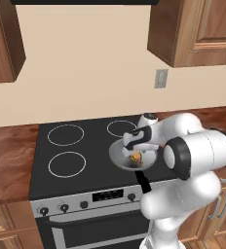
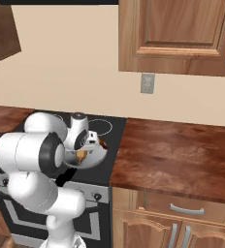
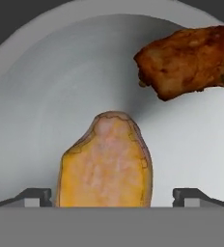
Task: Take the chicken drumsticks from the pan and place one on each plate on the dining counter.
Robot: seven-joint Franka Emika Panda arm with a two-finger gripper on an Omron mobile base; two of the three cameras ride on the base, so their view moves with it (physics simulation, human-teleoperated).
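Observation:
The light-grey pan (image 3: 46,87) sits on the front right burner of the stove, its black handle (image 1: 143,182) pointing toward the base. Two chicken drumsticks lie in it. The paler yellow-tan one (image 3: 104,164) stands between my fingertips, and the darker reddish-brown one (image 3: 191,60) lies apart from it, further into the pan. My gripper (image 3: 116,195) is lowered into the pan and open, one fingertip (image 3: 36,197) on each side of the pale drumstick. From the base, the hand (image 1: 137,140) hangs over the pan (image 2: 96,160). The plates and the dining counter are out of view.
The black stove top (image 1: 85,141) carries white ring burners (image 1: 66,164) to the pan's left. Reddish wood countertop (image 2: 172,155) runs to the right of the stove. Wall cabinets (image 2: 182,34) hang above, and an outlet (image 2: 147,83) is on the wall.

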